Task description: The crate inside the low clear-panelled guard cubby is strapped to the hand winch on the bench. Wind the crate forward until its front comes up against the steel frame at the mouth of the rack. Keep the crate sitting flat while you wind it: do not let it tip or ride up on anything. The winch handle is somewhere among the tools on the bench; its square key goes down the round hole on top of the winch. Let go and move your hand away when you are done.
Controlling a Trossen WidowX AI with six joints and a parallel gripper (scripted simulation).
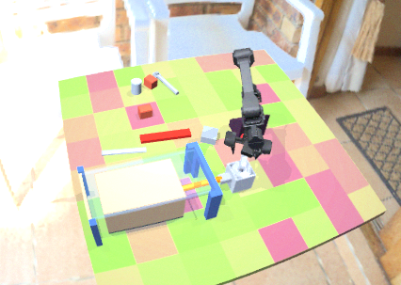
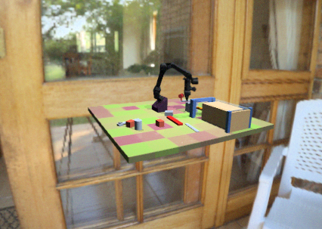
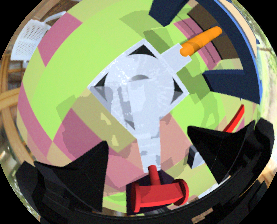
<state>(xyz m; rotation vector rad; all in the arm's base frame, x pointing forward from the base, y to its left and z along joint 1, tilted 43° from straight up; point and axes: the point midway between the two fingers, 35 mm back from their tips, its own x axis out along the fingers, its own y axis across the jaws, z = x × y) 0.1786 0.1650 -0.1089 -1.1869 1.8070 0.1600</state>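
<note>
The beige crate (image 1: 138, 193) (image 2: 223, 115) sits flat inside the clear-panelled cubby, a gap behind the blue steel frame (image 1: 213, 205) (image 2: 196, 102). An orange strap (image 1: 200, 185) (image 3: 201, 40) runs from the crate to the grey winch (image 1: 241, 177). The winch handle (image 1: 243, 163) sits in the winch's top hole and reaches out sideways; its red grip (image 3: 157, 192) (image 2: 181, 96) is at the far end. My gripper (image 1: 248, 152) (image 2: 187, 93) (image 3: 149, 137) is open, right above the winch, with its fingers on either side of the handle and not touching it.
On the bench behind the cubby lie a red bar (image 1: 166, 135), a white rod (image 1: 123, 150), a small grey block (image 1: 210, 134), two red cubes (image 1: 145, 110) (image 1: 151, 81), a grey cylinder (image 1: 136, 86) and a grey rod (image 1: 167, 84). The arm's purple base (image 1: 237, 123) is behind the winch.
</note>
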